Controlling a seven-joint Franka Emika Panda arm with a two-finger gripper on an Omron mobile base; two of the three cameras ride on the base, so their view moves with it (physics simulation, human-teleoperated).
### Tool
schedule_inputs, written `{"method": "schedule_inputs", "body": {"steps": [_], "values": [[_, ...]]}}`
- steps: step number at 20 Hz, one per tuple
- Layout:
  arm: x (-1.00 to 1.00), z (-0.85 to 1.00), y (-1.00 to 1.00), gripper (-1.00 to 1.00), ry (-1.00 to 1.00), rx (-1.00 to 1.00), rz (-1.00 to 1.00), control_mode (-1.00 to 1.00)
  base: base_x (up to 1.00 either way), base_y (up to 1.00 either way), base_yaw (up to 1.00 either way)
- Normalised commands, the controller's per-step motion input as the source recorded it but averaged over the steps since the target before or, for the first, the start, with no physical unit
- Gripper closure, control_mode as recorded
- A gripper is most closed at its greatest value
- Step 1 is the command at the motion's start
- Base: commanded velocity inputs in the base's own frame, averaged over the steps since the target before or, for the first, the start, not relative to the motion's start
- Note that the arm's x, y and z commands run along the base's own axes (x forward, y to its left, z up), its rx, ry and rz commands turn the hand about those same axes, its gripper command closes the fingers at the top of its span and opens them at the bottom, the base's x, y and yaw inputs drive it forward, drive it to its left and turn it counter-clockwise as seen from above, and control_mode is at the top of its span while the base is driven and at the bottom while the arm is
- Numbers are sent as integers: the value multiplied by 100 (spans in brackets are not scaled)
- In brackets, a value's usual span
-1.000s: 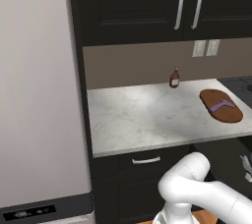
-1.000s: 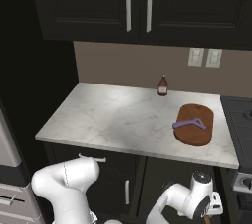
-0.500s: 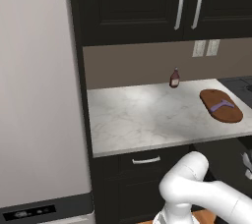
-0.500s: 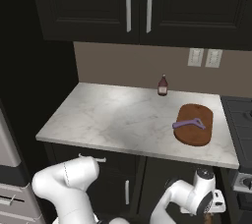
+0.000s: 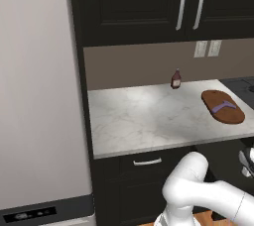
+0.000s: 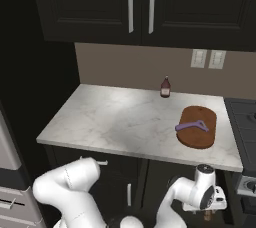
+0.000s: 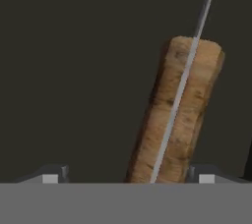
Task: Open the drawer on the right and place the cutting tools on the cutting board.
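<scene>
Scene unchanged since the earlier frames apart from a slight shift of the gripper (image 6: 210, 215), low at the right below the counter (image 6: 115, 122). Fingers set wide apart, holding nothing. One cutting tool resting on the cutting board (image 6: 198, 137), right side of counter; small bottle (image 6: 165, 87) at far edge. Drawer front dark but visible.
</scene>
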Motion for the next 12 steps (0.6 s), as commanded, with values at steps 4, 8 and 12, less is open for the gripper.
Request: {"method": "schedule_inputs", "body": {"steps": [4,8,12], "values": [[-3,-88,-22,100,20,17,0,-100,0,0,0],[-17,-70,-23,100,19,18,0,-100,0,0,0],[-45,-55,0,100,8,9,0,-100,0,0,0]]}}
